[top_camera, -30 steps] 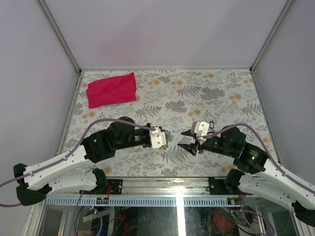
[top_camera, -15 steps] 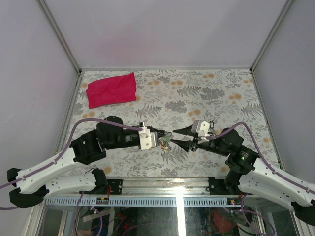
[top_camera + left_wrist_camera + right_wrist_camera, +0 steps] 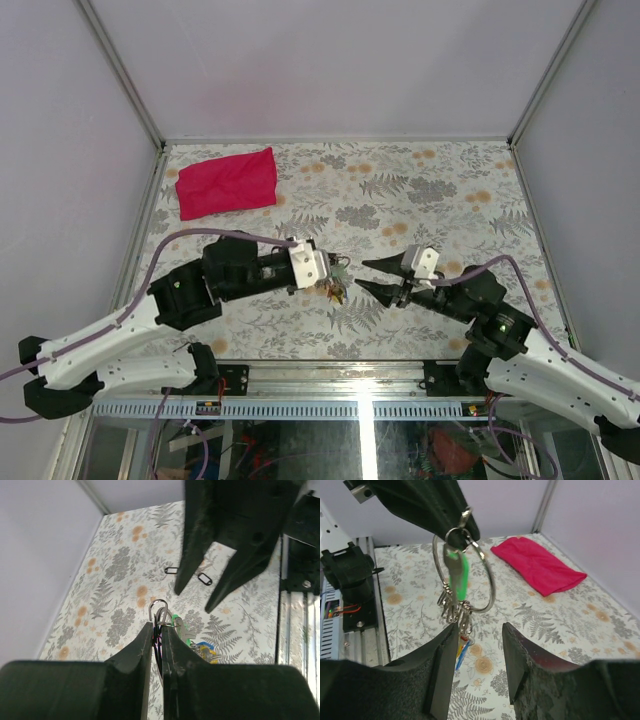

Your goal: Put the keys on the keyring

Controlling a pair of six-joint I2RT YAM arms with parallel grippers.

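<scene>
- Black plastic fingers of the left gripper [image 3: 332, 270] are clenched on the keyring [image 3: 492, 585], pinching the top of the loop. In the left wrist view the two tapered tips meet with the wire between them.
- Thin, shiny silver wire forms the keyring, a large round loop. It hangs below the left fingertips, clear of the table [image 3: 440, 190], with its plane upright and broadside to the right wrist camera.
- Silver key blades [image 3: 452, 611] bunch at the bottom of the loop, overlapping one another.
- Bright green, flat and narrow, the green key [image 3: 456, 577] hangs within the loop's outline. Its long axis runs near vertical, from the pinch point down toward the bunch.
- Blue and yellow keys [image 3: 204, 648] dangle lowest, partly hidden; which way they point cannot be told.
- Matte black and wedge-shaped, the fingers of the right gripper [image 3: 361, 274] stand apart and grasp nothing. Their tips face the left gripper and sit just beside the hanging cluster; whether they touch it cannot be told.
- Floral print in grey ferns and orange blossoms covers the table.
- Soft, rumpled red cloth [image 3: 227, 182] lies at the far left corner, well apart from both arms.
</scene>
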